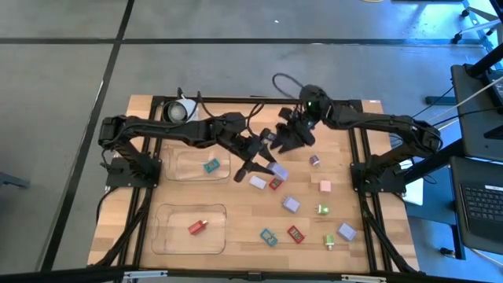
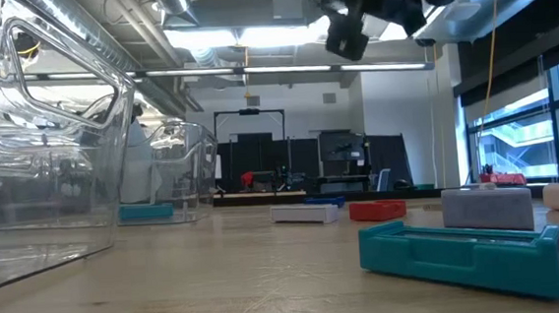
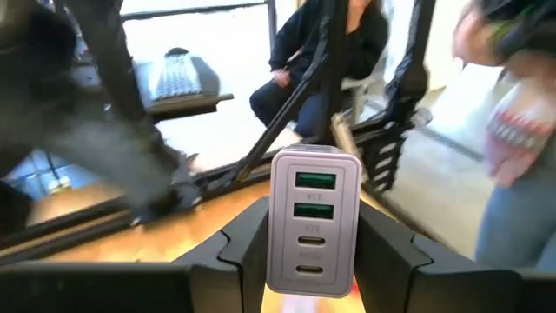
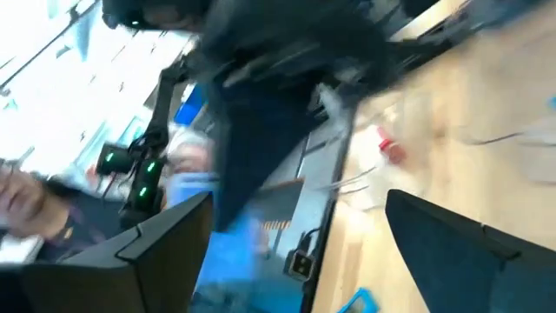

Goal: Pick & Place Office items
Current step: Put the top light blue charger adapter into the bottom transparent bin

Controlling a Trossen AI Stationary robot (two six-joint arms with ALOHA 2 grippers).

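Note:
My left gripper is shut on a white-lavender block with green sockets on its face, held above the table's middle. My right gripper hovers open just beyond it, toward the far edge, holding nothing. Only a dark part of one gripper or arm shows high up in the low view. Several small pieces lie flat on the wood: lavender, pink, teal, red, green. A teal piece lies in the far tray and a red one in the near tray. My left gripper pinches the block between its two fingers, one pad on each narrow side, with the socket face toward the wrist camera. The fingers come at it roughly level. The block stands upright in the hold, lifted clear of the table.
Two clear shallow trays sit on the table's left half. A white round cup-like object stands at the far left corner. Black frame rails run along the sides. People show in the room beyond.

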